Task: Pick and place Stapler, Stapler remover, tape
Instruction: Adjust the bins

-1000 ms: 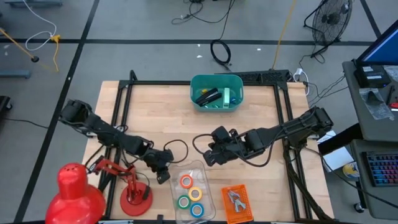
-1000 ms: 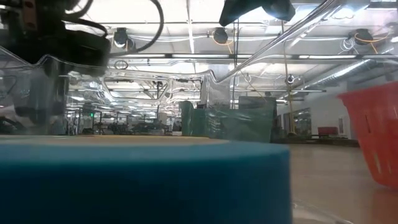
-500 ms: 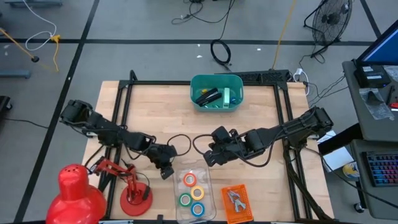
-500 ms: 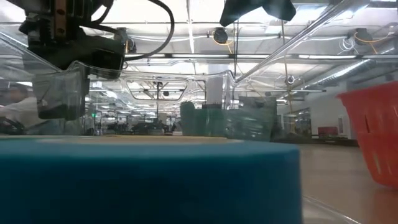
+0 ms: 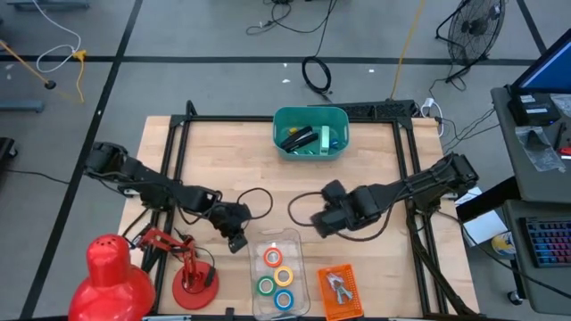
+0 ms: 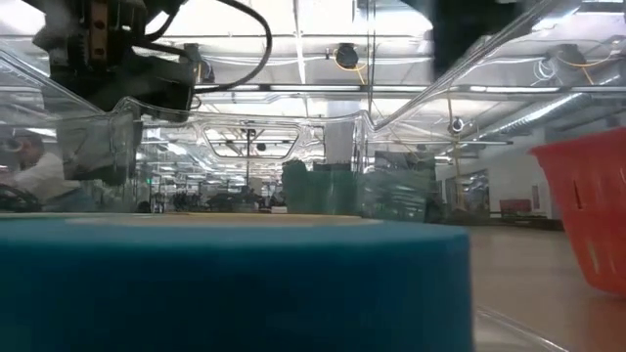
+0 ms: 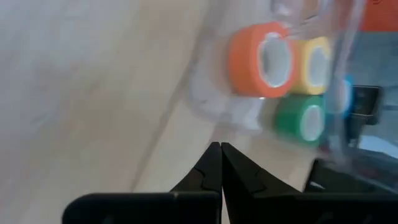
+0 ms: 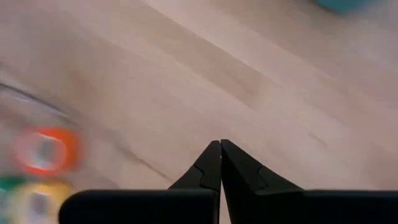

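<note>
left gripper: we saw fingers together, empty, just beside clear tray
right gripper: we saw it closed, empty, over bench
tape: four rolls in clear tray

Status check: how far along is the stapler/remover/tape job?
Done: a dark stapler-like item already lies in the teal bin.
In hand: nothing; left gripper and right gripper both have shut, empty jaws.
Left: four tape rolls in the clear tray, metal piece in the orange tray.
</note>
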